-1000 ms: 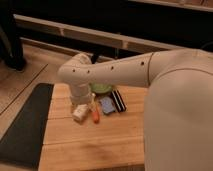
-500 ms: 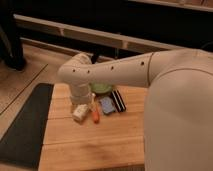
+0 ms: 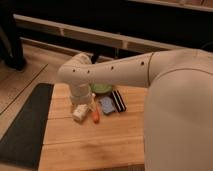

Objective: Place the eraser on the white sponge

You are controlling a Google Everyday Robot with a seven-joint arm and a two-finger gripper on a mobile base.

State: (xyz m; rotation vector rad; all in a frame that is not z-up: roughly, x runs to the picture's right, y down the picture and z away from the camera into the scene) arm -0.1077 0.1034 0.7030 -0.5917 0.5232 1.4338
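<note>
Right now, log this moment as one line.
gripper well above table, left of orange stick | eraser on table beside white sponge | unplaced

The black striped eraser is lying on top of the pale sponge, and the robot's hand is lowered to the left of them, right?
Not quite. The camera view shows the eraser lying on the wooden table beside the white sponge, on its right in the picture, not on top of it. The hand is indeed to their left, but well above the table, not lowered.
</note>
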